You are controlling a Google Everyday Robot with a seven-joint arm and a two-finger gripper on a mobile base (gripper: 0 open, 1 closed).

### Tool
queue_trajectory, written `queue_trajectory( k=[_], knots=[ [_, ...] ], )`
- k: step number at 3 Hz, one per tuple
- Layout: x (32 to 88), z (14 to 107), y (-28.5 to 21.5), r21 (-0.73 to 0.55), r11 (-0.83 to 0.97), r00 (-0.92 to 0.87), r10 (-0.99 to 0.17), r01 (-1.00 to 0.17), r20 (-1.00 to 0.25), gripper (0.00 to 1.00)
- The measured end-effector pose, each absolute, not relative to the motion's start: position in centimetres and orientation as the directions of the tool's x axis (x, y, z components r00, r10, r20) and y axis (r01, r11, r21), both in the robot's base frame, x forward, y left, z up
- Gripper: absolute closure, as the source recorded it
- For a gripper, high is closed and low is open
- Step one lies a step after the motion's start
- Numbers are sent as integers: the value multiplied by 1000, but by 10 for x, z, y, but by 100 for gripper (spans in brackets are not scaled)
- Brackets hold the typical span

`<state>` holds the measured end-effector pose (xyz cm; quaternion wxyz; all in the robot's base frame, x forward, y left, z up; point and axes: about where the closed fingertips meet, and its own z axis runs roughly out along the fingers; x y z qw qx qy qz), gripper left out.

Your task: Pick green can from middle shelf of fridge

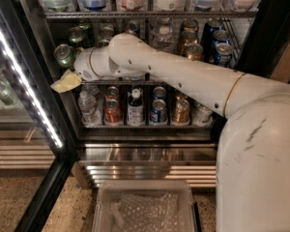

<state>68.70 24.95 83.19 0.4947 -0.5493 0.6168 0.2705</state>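
Green can stands upright just above your gripper, slightly deeper in; whether it's open, you can't tell

Shiny green can, silver-topped, stands just above the gripper, at the middle shelf's left front in the fridge.
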Motion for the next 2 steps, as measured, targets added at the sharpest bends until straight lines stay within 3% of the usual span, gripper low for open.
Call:
queue_trajectory(
  k=[2],
  knots=[
    [687,832,250,-210,250,93,-410,-945,-907,59]
  ],
)
